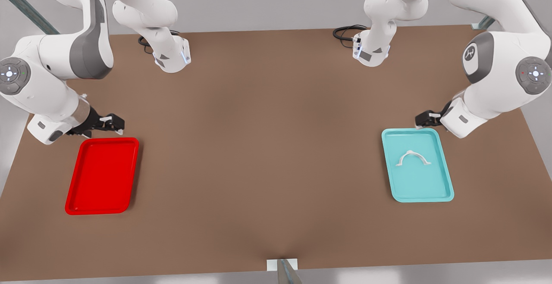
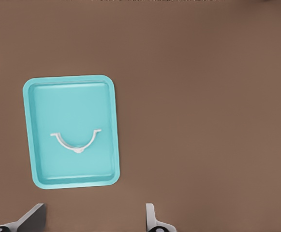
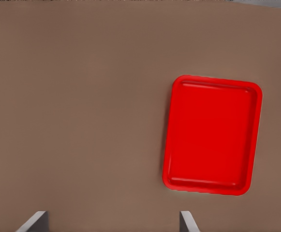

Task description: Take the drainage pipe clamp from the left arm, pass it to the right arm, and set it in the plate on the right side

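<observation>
Pickup step not yet begun: drainage pipe clamp (image 1: 413, 157) lies in teal tray (image 1: 444, 180), untouched, just beyond left gripper (image 1: 421, 120) fingers (image 2: 151, 218), held apart; right gripper (image 1: 113, 123) fingers also apart by empty plate (image 1: 73, 191); next, left descent w/ fingers astride arch is needed.

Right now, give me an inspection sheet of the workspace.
Surface: brown table, flat.
Job's things: white clamp lies in the teal tray, arch up; red plate holds nothing.
Clutter: nothing seen.
Grippers: left gripper open, beside the teal tray's far edge; right gripper open, beside the plate's far edge; neither holds anything.
Cables: black loops at the arm bases.
Surroundings: grey floor, metal struts at the corners.
</observation>
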Controlling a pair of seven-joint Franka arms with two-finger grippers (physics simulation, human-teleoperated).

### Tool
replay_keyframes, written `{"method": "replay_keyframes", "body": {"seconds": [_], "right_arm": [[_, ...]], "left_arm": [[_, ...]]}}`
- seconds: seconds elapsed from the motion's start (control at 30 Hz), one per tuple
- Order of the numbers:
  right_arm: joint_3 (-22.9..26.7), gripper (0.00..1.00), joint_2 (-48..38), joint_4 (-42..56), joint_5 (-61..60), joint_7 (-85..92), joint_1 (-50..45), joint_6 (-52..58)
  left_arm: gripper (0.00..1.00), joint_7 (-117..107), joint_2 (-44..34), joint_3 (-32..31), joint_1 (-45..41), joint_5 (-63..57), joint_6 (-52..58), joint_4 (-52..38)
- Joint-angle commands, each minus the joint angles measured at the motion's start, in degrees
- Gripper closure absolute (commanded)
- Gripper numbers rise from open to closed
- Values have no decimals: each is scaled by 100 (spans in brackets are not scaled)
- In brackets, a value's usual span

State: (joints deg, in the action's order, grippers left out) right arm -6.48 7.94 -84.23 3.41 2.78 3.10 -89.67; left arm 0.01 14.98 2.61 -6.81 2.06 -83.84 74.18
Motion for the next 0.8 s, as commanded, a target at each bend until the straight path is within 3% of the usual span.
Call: {"method": "replay_keyframes", "body": {"seconds": [0.0, 0.07, 0.17, 0.3, 0.4, 0.5, 0.77], "right_arm": [[-3, 0, -3, 3, 2, 214, -2, -139], [-3, 0, 6, 3, 2, 214, -11, -147], [-3, 0, 15, 3, 2, 214, -20, -147], [-3, 0, 23, 3, 2, 214, -20, -156], [-3, 0, 23, 3, 2, 214, -11, -156], [6, 0, 23, 3, 2, 214, -11, -156], [6, 0, 23, 3, -7, 214, -2, -156]], "left_arm": [[0, 588, 14, -6, 22, -189, -282, 9], [0, -184, 84, 275, 57, -171, -1195, 790], [0, -1416, 137, 925, 74, 364, -4059, 2680], [0, -1363, 646, 1084, 346, 523, -5695, 3648], [0, -1170, 1200, 1084, 672, 549, -6320, 3709], [0, -71, 1420, 1093, 804, 2000, -6373, 3859], [2, 631, 1648, 1110, 628, 2026, -7146, 4632]]}}
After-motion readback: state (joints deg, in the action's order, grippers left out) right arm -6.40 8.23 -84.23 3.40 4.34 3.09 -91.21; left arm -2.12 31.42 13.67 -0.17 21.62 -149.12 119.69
